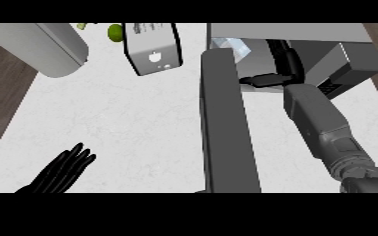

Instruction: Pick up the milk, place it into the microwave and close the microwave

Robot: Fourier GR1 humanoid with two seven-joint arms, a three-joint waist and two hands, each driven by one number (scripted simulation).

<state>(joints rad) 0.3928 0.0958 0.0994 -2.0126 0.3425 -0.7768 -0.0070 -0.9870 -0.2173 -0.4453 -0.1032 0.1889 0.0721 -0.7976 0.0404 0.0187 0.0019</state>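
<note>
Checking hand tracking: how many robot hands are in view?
2. The left hand rests open at lower left; the right hand is at the open microwave, upper right.

milk [227, 46] — partly behind microwave door [225, 125] | left hand [63, 172] — cut off at lower edge

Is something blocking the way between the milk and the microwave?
Nothing visible does. The microwave door stands open, and what looks like the milk already sits inside the microwave. Only the right hand reaches into the opening near it.

counter [133, 115]: pale, marble-like, smooth | microwave door [225, 125]: dark grey, matt | left hand [63, 172]: black, perhaps glossy plastic
</note>
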